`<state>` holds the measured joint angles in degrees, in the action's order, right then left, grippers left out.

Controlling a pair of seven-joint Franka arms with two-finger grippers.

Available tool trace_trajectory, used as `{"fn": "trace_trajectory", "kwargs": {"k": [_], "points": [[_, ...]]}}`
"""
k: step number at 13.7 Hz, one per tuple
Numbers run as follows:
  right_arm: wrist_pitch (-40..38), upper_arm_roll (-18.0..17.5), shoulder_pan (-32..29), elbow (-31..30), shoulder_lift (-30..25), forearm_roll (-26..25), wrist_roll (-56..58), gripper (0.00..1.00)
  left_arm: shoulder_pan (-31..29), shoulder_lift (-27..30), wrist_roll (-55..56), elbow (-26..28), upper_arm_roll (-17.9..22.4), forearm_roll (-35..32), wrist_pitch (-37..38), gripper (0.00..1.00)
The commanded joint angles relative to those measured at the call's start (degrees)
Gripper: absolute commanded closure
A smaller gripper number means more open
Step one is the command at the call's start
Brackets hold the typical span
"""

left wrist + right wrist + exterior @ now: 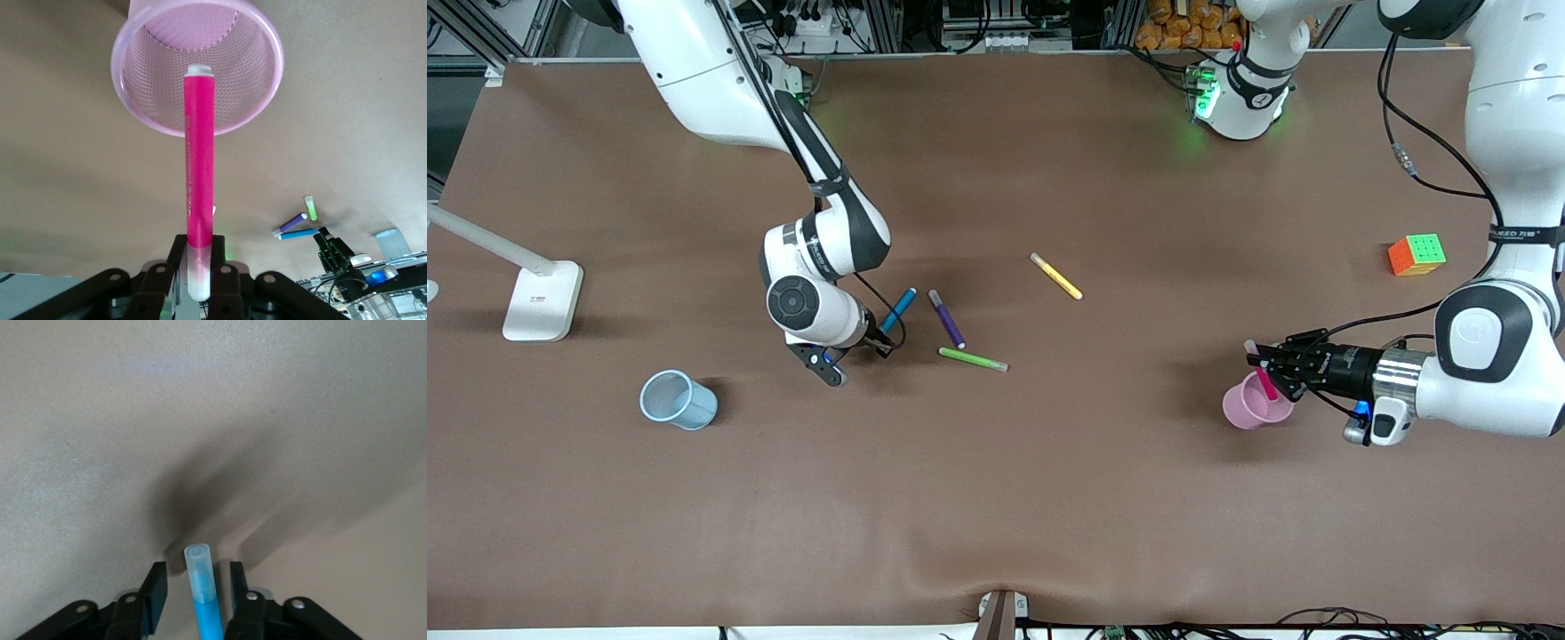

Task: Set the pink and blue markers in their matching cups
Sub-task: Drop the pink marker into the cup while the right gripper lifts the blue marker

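My left gripper (1269, 365) is shut on the pale cap end of the pink marker (1264, 380) and holds it tilted over the pale pink cup (1249, 409). In the left wrist view the marker (199, 167) points from the gripper (200, 259) into the cup's mouth (260, 87). The blue marker (899, 309) lies on the table. My right gripper (877, 341) is low over the end nearer the front camera. In the right wrist view its fingers (155, 587) stand open on either side of the marker's pale end (202, 583), with gaps. The pale blue cup (679, 400) stands toward the right arm's end.
A purple pen (947, 318), a lime green pen (973, 359) and a yellow pen (1056, 276) lie near the table's middle. A colour cube (1416, 254) sits toward the left arm's end. A white stand base (543, 300) sits at the right arm's end.
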<state>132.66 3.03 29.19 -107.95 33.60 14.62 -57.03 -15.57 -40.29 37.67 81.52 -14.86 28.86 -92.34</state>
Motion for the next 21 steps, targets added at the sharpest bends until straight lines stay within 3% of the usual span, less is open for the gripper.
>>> {"fn": "trace_trajectory", "kwargs": {"k": [1,8,10,12,15,17,19,20,21], "points": [[0.8,0.7,0.8,-1.0,-0.4,0.6,-0.7,0.69,-1.6,-1.5,-0.2,0.0,-0.5,3.0,0.5,1.00],[1.9,0.7,1.0,-1.7,-0.3,0.6,-0.8,0.71,-3.1,-3.5,-0.2,-0.2,-0.3,6.6,0.5,1.00],[2.0,0.7,1.0,-1.7,-0.3,0.6,-0.8,0.90,-3.9,-3.8,-0.1,-0.2,-0.2,8.0,0.5,0.99],[2.0,0.7,1.0,-1.7,-0.3,0.6,-0.8,1.00,-3.9,-4.1,-0.1,-0.3,-0.2,8.3,0.5,0.79],[0.9,0.7,0.3,-1.1,-1.2,0.6,-0.5,1.00,-3.9,-4.4,-0.2,-0.3,-0.2,8.3,0.5,0.46],[0.7,1.1,0.4,-0.9,-3.3,-0.3,-0.4,1.00,-3.9,-4.4,-0.1,-0.3,-0.2,8.2,0.5,0.34],[-3.7,2.1,-0.8,1.3,-6.1,-0.8,0.0,1.00,-3.9,-4.2,-0.1,-0.5,-0.2,8.2,0.5,0.07],[-7.8,3.5,-0.8,3.4,-7.2,-2.2,0.0,1.00,-3.9,-3.8,0.0,-0.5,-0.2,8.1,0.5,0.00],[-11.9,4.8,-0.9,6.1,-8.1,-5.1,-0.1,1.00,-3.9,-3.5,0.2,-0.6,-0.2,8.1,0.5,0.00]]}}
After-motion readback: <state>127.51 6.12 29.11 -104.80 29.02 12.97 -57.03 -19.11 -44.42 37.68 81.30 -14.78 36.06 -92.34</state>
